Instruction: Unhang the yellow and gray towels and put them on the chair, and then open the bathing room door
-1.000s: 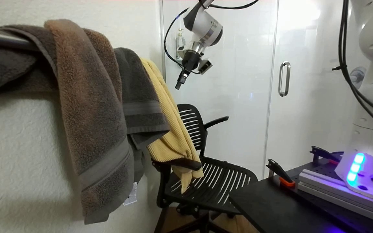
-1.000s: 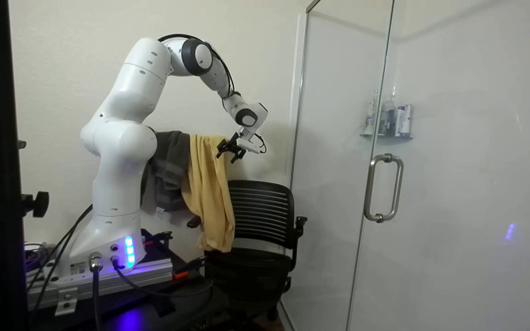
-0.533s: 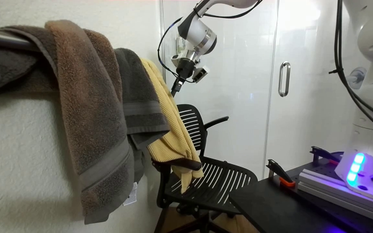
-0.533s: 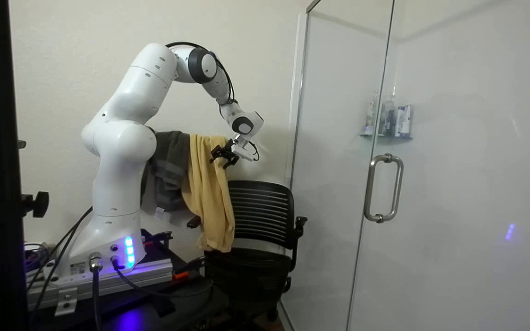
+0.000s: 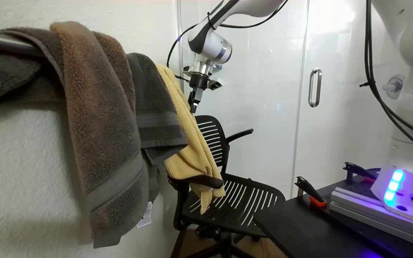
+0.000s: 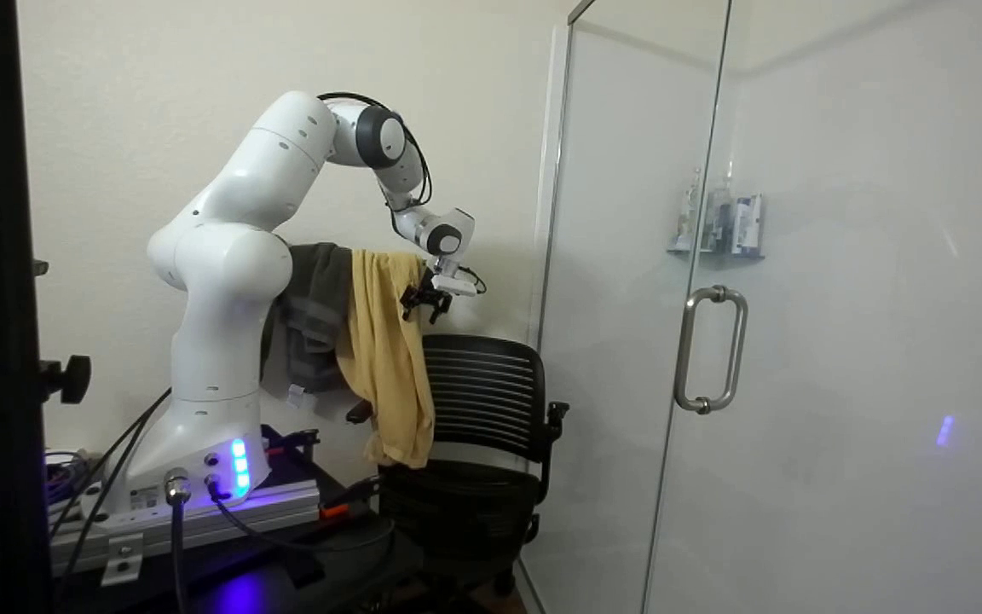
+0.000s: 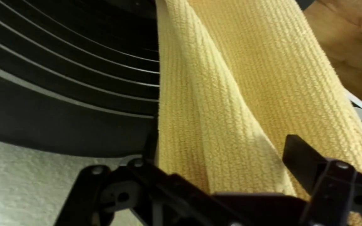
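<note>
Yellow towel (image 7: 196, 94), edge nr spread pincer (image 7: 222, 146); open room twd door handle (image 6: 686, 351).

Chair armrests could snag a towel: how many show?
2: one armrest beside the hanging yellow towel, the other armrest across the chair, nearer the shower glass.

In an exterior view I have the ribbed yellow towel (image 5: 197, 154) hanging at center, its lower end overlapping one armrest (image 5: 206, 181) of the black slatted chair (image 6: 491, 433); whether they touch I can't tell. Just left of it hangs the dark gray towel (image 5: 152, 96), and a brownish-gray towel (image 5: 102, 136) drapes down the left half. My wrist view shows the yellow one's folds running down from top center. The chair stands upright, low center, in both exterior views; at right I see the glass door (image 6: 840, 341), closed.
</note>
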Robot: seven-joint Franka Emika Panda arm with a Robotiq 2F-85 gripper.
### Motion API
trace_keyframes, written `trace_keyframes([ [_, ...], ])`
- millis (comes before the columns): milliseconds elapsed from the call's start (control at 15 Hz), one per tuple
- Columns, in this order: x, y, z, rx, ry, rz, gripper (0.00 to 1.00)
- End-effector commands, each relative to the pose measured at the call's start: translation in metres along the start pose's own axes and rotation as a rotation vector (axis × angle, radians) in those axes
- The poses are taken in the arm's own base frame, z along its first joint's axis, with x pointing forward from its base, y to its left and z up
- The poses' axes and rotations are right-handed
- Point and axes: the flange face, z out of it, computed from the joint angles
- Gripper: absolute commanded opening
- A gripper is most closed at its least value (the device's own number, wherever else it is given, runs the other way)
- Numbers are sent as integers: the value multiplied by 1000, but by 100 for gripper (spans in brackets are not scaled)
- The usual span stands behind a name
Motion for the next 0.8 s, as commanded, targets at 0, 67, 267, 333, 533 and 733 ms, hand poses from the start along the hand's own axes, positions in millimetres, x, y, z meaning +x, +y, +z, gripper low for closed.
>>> trace_keyframes([
  [0, 12, -6, -11, -60, 17, 37, 100],
  [67, 16, -11, -12, -25, 36, 43, 100],
  [267, 26, -24, -16, 42, 106, 57, 100],
  [333, 29, -13, -5, 16, 78, 46, 100],
  [533, 29, -13, -3, 24, 75, 54, 74],
  [733, 25, -10, -1, 26, 76, 65, 53],
])
